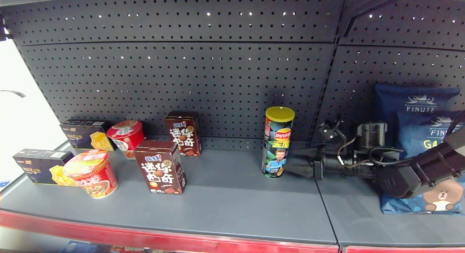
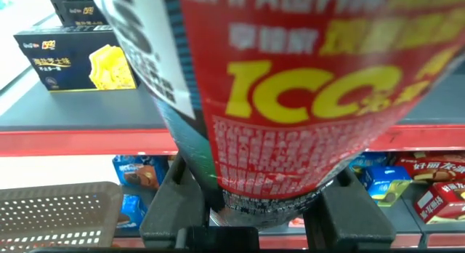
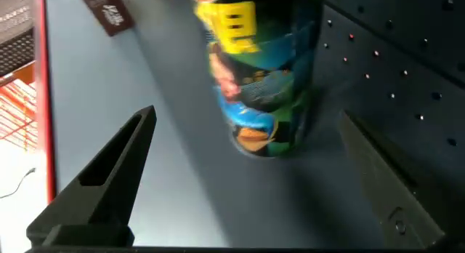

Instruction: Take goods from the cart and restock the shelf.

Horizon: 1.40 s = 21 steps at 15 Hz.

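A tall chip can (image 1: 278, 144) with a yellow lid stands upright on the grey shelf (image 1: 232, 205), near the pegboard back. My right gripper (image 1: 290, 160) is open just to its right, fingers level with the can's lower half. In the right wrist view the chip can (image 3: 265, 86) stands free just past the tips of the open right gripper (image 3: 247, 118). My left gripper (image 2: 261, 209) is shut on another chip can (image 2: 305, 100) with yellow print on its red back, held in front of the shelf's red edge (image 2: 87, 140). Its fingers (image 2: 174, 202) clamp the can's base.
Two brown boxes (image 1: 161, 167), two red noodle cups (image 1: 92, 173) and two black-and-yellow boxes (image 1: 40, 165) fill the shelf's left part. Blue bags (image 1: 421, 136) lean at the right behind my right arm. A brown basket (image 2: 58, 217) sits below the shelf edge, with lower-shelf goods (image 2: 429, 187) beyond.
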Tool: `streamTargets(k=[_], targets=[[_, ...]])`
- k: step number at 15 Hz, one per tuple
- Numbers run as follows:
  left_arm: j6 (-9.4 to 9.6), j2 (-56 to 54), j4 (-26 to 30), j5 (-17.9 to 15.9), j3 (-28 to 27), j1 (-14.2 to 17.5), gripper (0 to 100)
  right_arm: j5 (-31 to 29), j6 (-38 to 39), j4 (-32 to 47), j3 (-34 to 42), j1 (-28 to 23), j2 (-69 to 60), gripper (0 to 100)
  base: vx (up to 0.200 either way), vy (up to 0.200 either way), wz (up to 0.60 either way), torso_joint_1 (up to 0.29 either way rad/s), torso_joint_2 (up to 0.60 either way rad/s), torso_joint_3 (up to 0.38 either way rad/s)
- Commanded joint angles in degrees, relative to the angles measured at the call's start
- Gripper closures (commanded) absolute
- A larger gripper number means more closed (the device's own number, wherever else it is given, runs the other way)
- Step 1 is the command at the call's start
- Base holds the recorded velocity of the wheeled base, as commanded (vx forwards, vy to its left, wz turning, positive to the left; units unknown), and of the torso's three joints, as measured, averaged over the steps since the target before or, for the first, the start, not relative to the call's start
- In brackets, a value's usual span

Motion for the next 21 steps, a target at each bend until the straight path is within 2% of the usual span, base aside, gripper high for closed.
streamTargets(k=[1,12,15,19,20,21], targets=[[-0.01,0.01,0.02,-0.01,0.32,0.0,100,0.0,0.1,-0.02,-1.16,-0.28,1.6,0,0.0,0.0,0.0,0.0,0.0,0.0],[-0.01,-0.08,-0.07,0.08,1.37,0.08,100,-0.17,1.42,-0.11,-7.92,2.8,8.02,0,0.0,0.0,0.0,0.0,0.0,0.0],[-0.01,-0.08,-0.07,0.26,1.37,0.08,100,-3.42,2.56,-0.2,-9.86,3.33,9.95,0,0.0,0.0,0.0,0.0,0.0,0.0],[-0.01,-0.08,-0.07,0.26,1.81,0.08,100,-4.13,4.93,-1.96,-11.09,3.86,11.27,0,0.0,0.0,0.0,0.0,0.0,0.0],[-0.01,-0.16,-0.16,0.26,2.25,0.08,100,-4.04,4.93,-2.48,-11.09,3.86,11.18,100,0.0,0.0,0.0,0.0,0.0,0.0],[0.07,-0.16,-0.16,0.26,2.34,0.08,100,-4.22,5.02,-2.48,-11.09,3.94,10.92,100,0.0,0.0,0.0,0.0,0.0,0.0]])
